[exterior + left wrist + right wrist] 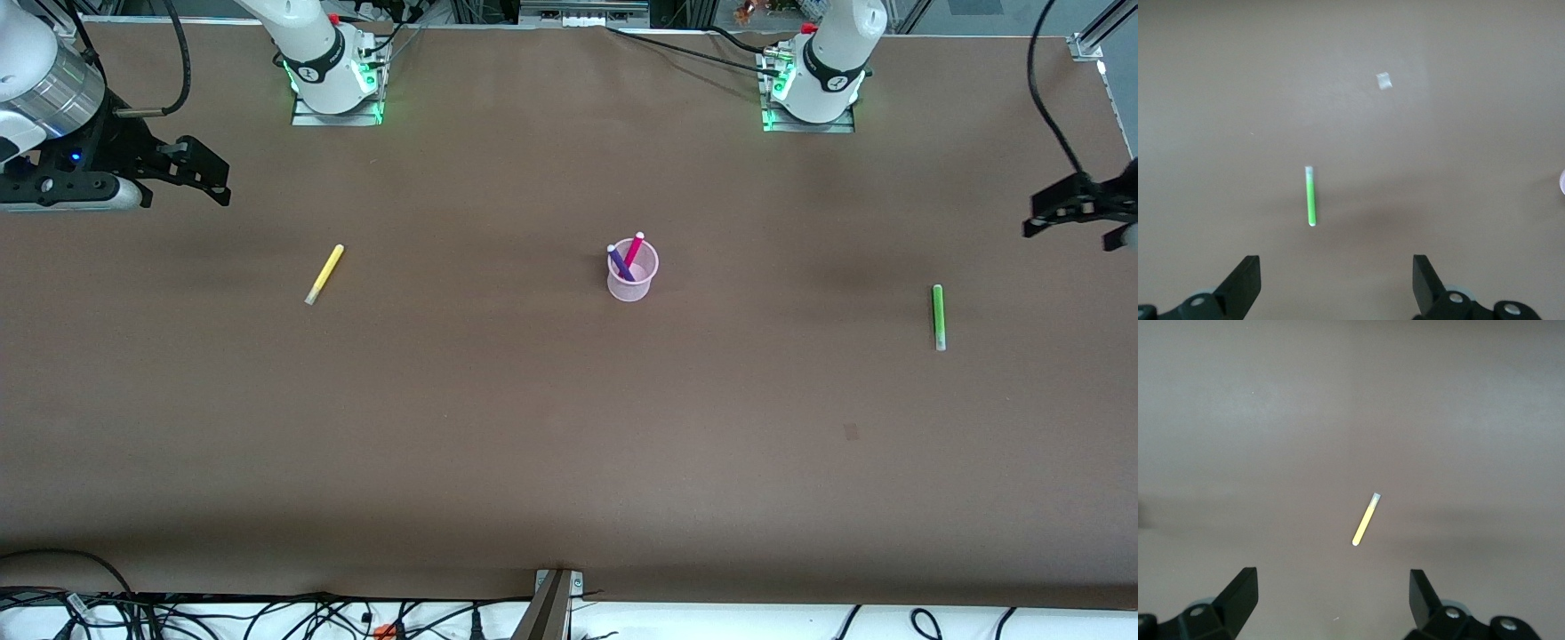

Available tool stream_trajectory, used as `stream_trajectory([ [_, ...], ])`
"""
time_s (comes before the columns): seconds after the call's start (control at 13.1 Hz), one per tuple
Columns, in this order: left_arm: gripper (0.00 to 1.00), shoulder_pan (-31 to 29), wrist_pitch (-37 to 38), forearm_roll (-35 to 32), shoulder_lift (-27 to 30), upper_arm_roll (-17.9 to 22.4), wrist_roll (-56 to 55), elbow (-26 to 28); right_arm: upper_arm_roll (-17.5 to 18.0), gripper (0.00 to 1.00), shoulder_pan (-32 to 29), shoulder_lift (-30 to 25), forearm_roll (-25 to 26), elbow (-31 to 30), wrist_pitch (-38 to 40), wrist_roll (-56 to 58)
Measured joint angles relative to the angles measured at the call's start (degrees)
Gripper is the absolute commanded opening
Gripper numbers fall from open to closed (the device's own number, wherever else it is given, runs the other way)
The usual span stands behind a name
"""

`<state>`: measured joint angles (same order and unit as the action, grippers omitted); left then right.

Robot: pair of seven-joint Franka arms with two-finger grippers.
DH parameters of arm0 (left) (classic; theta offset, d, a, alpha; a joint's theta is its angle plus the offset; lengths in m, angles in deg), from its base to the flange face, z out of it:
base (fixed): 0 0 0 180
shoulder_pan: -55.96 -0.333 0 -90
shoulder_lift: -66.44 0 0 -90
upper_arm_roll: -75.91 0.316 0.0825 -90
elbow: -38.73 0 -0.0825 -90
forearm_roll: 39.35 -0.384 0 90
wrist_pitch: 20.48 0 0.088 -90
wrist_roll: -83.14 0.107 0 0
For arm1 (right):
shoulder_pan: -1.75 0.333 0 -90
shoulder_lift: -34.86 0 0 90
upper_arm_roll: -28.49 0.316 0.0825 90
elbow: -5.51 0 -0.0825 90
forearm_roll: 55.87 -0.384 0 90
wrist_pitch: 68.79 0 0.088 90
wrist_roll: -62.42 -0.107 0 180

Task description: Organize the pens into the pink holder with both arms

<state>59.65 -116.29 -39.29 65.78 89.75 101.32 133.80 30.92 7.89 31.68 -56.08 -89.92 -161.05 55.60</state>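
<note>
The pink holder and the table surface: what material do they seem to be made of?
Pink holder: likely thin translucent plastic. Table: matte brown covering, perhaps paper or felt; no glare or grain shows.

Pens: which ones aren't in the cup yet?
The yellow pen and the green pen lie flat on the table. The purple pen and pink pen stand in the pink cup.

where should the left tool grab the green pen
Grip the green pen at mid-shaft from straight above, fingers across its width. It lies flat and alone on the table, so the left tool, open above it, can straddle it.
</note>
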Motion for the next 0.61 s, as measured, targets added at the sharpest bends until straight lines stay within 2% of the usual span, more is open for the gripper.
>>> stream_trajectory([
  [0.31,1.0,0.6,-2.1,-0.1,1.5,-0.8,-0.2,0.8,0.0,1.0,0.0,0.1,0.0,0.0,-0.1,0.0],
  [0.61,1.0,0.4,-1.7,-0.2,5.6,-5.6,-3.5,3.5,0.0,1.0,0.0,0.2,0.0,0.0,-0.8,0.0],
])
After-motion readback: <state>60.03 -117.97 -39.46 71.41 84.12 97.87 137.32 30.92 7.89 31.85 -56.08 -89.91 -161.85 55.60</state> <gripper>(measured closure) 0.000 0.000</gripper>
